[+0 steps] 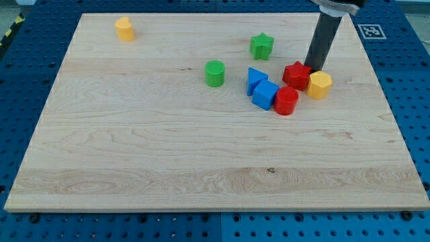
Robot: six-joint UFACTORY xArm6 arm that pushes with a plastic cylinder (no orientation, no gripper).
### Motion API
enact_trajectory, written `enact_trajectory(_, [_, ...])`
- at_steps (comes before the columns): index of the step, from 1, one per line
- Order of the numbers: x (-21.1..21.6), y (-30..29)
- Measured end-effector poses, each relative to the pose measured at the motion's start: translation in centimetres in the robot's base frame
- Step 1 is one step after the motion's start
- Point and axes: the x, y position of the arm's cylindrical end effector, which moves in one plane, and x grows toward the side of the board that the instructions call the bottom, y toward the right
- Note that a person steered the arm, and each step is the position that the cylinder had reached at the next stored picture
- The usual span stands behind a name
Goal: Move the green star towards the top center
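The green star lies on the wooden board, right of centre near the view's top. My tip stands to the star's right and a little lower, touching or just behind the red star and next to the yellow hexagon block. The rod rises from there toward the view's top right. The tip is apart from the green star.
A green cylinder sits left of and below the green star. A blue triangular block, a blue cube and a red cylinder cluster below the star. A yellow block is at the top left. The board ends close behind the star.
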Motion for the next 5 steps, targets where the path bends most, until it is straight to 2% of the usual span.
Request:
enact_trajectory(1, [0.9, -1.4])
enact_trajectory(2, [-1.8, -3.8])
enact_trajectory(3, [-3.7, -3.6])
enact_trajectory(5, [-5.1, -3.7])
